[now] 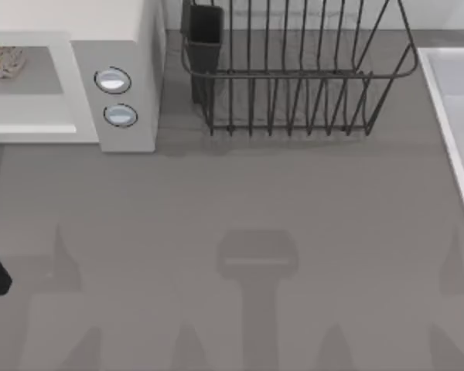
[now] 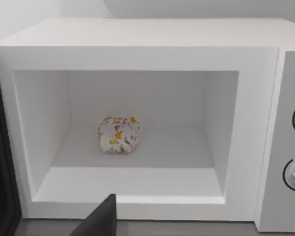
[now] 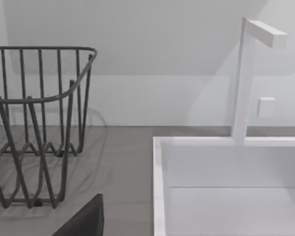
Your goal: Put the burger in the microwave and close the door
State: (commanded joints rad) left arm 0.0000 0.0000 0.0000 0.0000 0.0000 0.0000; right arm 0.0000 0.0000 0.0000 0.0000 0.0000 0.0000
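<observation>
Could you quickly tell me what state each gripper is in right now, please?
Left gripper: facing the microwave, holding nothing; open or closed cannot be told.
Right gripper: near the dish rack; cannot be told.

The tiny print on the burger (image 2: 119, 134) wrapper is too small to read.
</observation>
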